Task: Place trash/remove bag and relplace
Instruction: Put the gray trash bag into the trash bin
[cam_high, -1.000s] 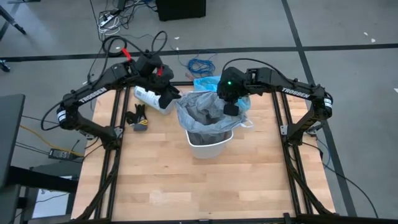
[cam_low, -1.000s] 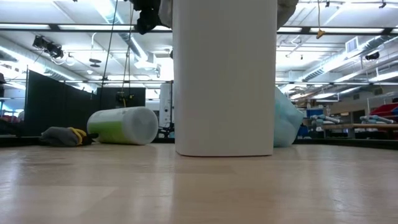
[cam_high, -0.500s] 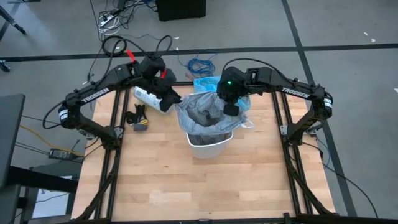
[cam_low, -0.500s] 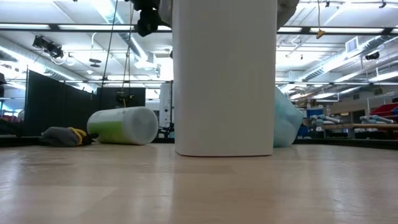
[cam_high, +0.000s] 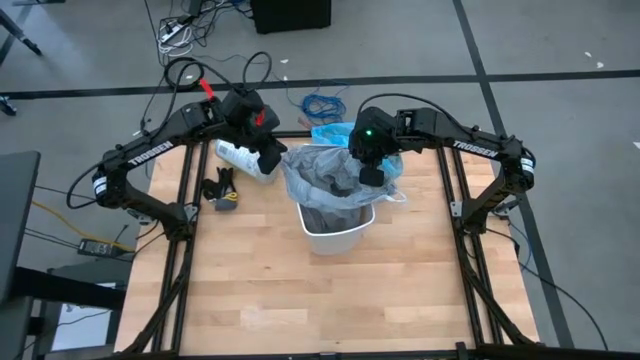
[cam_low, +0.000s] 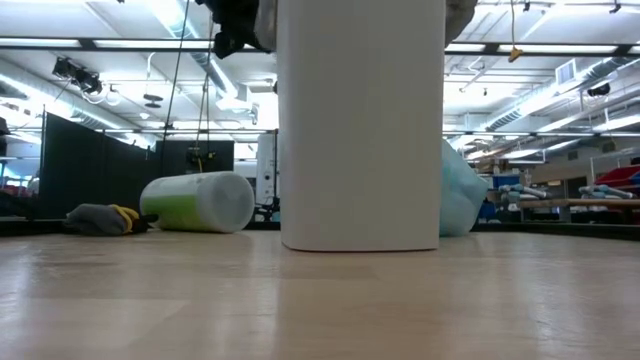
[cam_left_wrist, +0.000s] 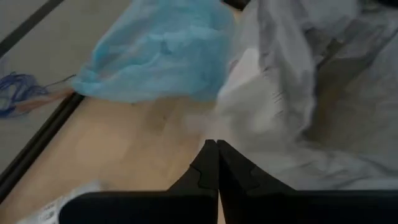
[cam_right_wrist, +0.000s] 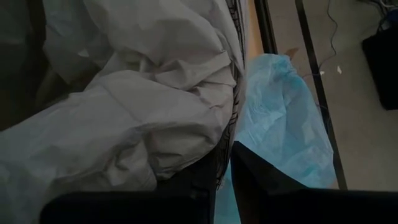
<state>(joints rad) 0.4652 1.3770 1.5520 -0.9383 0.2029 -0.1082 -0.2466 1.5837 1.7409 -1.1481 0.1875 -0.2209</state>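
Grey liner (cam_high: 330, 170) is being pinched at bin (cam_high: 335, 235) rim by right gripper (cam_high: 370, 175); left gripper (cam_high: 272, 160) is clenched empty beside it. Risk: liner being torn or slipping inside.

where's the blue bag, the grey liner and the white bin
blue bag (cam_left_wrist: 155, 53): left wrist view, middle of its crumpled bulk
grey liner (cam_high: 325, 165): high view, its spread-out top over the bin's mouth
white bin (cam_low: 362, 120): low view, centre of its front wall

Crumpled blue bag (cam_high: 330, 133) behind bin
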